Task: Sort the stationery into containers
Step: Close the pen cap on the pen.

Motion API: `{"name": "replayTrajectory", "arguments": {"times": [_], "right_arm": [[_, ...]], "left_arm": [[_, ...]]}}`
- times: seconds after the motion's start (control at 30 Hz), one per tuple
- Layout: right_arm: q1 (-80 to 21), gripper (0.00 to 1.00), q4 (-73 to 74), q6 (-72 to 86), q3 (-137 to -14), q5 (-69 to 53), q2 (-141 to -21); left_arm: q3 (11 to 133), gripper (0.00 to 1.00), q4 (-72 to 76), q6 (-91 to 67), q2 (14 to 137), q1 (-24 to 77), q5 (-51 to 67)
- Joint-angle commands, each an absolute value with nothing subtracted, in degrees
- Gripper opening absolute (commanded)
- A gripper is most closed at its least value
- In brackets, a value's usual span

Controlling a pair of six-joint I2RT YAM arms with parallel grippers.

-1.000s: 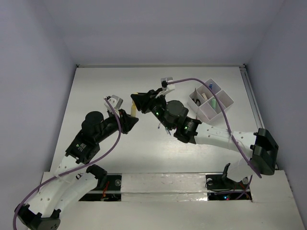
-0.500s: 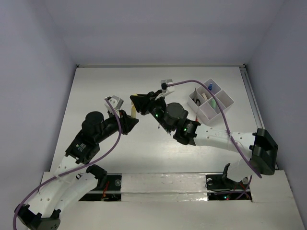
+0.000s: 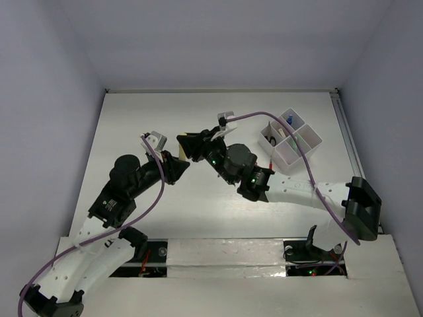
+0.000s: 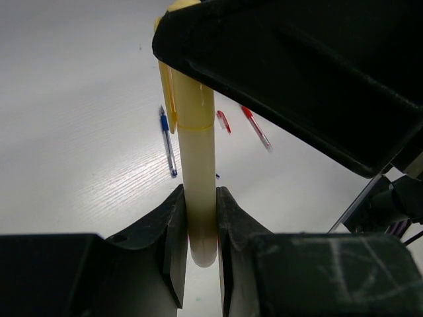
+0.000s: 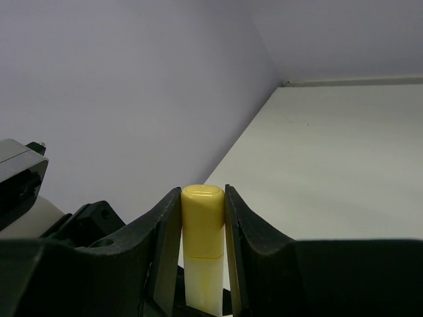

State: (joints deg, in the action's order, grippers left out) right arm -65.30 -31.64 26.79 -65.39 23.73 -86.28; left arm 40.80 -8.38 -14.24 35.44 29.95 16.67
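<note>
Pinching the yellow highlighter (image 4: 200, 165) aloft over the desk (image 3: 132, 119): clamping its barrel in the left jaws, its cap in the right jaws, aligning it six-to-twelve o'clock; likely heading for the tray (image 3: 289, 156) at three o'clock, nearer the right jaws.

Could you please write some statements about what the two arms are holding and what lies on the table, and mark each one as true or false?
1. The left fingers and the right fingers clamp the same yellow highlighter. True.
2. The right fingers grip its yellow cap. True.
3. The highlighter lies flat on the table. False: it is held above the table, between the two arms.
4. A blue pen lies on the table. True.
5. The white tray is empty. False: it already holds items, among them a blue one and a green one.
</note>
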Motion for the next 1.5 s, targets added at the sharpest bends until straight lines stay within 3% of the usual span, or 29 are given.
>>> {"name": "replayTrajectory", "arguments": {"times": [0.0,0.33,0.8,1.47], "right_arm": [[-66.09,0.00,-33.74,26.63,-63.46,22.15,-85.87],[-69.17,0.00,-34.63,30.93,-60.65,17.41,-88.50],[-75.66,0.00,-30.85,38.84,-47.73,15.38,-88.15],[-81.83,0.00,-30.24,44.38,-43.68,19.24,-91.14]], "left_arm": [[41.31,0.00,-3.08,-14.15,34.80,29.36,15.21],[41.22,0.00,-2.37,-14.50,33.93,28.12,15.12],[43.15,0.00,1.31,-17.05,34.45,25.84,17.93],[58.62,0.00,0.09,-15.82,41.66,25.84,10.90]]}}
